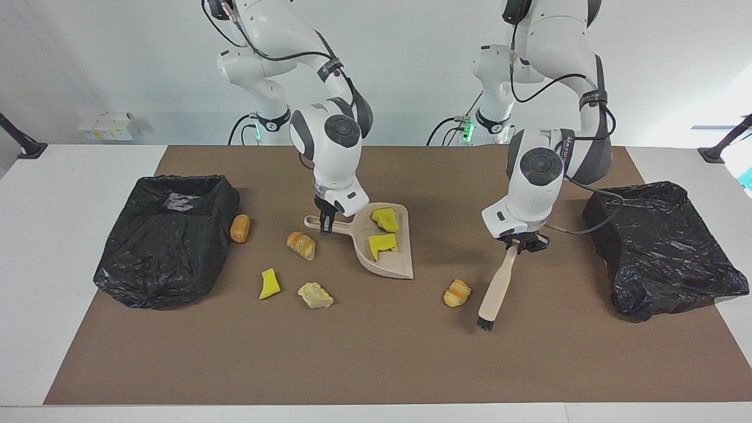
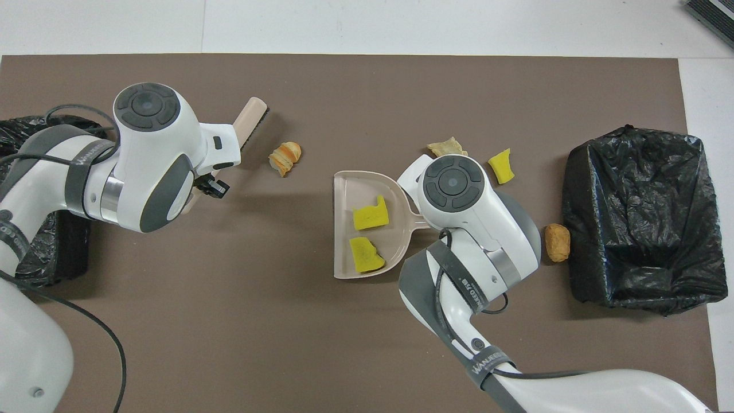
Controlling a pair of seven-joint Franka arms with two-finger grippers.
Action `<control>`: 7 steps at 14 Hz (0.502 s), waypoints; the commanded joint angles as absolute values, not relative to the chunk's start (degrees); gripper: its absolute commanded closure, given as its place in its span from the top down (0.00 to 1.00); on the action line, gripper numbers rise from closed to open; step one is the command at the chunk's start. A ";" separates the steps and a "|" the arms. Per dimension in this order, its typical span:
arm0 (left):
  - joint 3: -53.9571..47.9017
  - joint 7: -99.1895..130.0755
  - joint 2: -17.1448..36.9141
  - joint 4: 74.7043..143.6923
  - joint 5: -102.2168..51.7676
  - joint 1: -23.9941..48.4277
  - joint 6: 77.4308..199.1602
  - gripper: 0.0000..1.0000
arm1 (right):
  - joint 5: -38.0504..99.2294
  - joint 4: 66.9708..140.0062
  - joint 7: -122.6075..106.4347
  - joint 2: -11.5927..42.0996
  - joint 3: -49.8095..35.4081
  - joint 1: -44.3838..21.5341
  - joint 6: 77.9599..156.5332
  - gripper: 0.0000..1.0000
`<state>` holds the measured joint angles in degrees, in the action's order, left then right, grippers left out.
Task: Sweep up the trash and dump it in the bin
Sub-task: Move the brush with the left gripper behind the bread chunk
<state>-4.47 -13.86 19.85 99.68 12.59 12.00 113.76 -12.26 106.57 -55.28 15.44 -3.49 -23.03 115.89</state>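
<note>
My right gripper (image 1: pixel 325 223) is shut on the handle of the beige dustpan (image 1: pixel 390 267), which lies on the mat with two yellow sponge chunks (image 1: pixel 382 244) of trash in it. My left gripper (image 1: pixel 520 242) is shut on the handle of the beige brush (image 1: pixel 496 288). Its black bristles point down, close to the mat. A striped pastry (image 1: pixel 457 292) lies apart from the bristles, on the dustpan's side. Other trash lies toward the right arm's end: a pastry (image 1: pixel 301 244), a yellow chunk (image 1: pixel 269 284), a pale lump (image 1: pixel 315 295) and a brown lump (image 1: pixel 239 228).
One black-bagged bin (image 1: pixel 167 235) stands at the right arm's end of the brown mat, with the brown lump against it. A second bin (image 1: pixel 664 247) stands at the left arm's end, close to the left arm's wrist. From above, the right arm hides the dustpan handle (image 2: pixel 421 218).
</note>
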 commanded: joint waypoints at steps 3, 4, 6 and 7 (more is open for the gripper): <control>-5.19 -16.87 18.72 103.00 13.89 12.56 114.09 0.00 | -12.13 107.05 -54.32 15.21 -3.96 -22.94 116.28 0.00; -5.36 -17.48 18.11 103.88 13.89 12.57 113.91 0.00 | -12.13 107.14 -54.32 15.21 -4.04 -22.94 116.28 0.00; -5.80 -20.81 16.71 106.25 13.89 12.74 112.60 0.00 | -12.13 107.14 -54.32 15.21 -4.04 -22.94 116.28 0.00; -5.89 -24.31 15.92 106.96 13.71 13.70 110.76 0.00 | -12.13 107.14 -54.32 15.21 -4.04 -22.94 116.28 0.00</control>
